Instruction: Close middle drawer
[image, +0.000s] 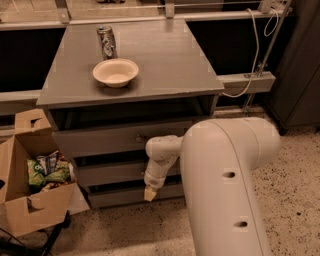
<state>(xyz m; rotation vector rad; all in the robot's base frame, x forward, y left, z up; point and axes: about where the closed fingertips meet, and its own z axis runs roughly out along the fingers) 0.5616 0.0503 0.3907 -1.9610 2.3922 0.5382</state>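
Gripper – closed – is hanging against the middle drawer, looking nearly shut – final push likely remaining.

The middle drawer is a wide, shallow grey front, flat and plain, at the second level down under the front edge of the desk. It runs parallel to that edge, its left end set inward from the front-left corner, with dark gaps above and below. Its centre and right part are hidden behind the arm. Whether it is fully pushed in cannot be told. The gripper hangs before it, roughly midway between the front corners, tip just below the drawer's lower edge
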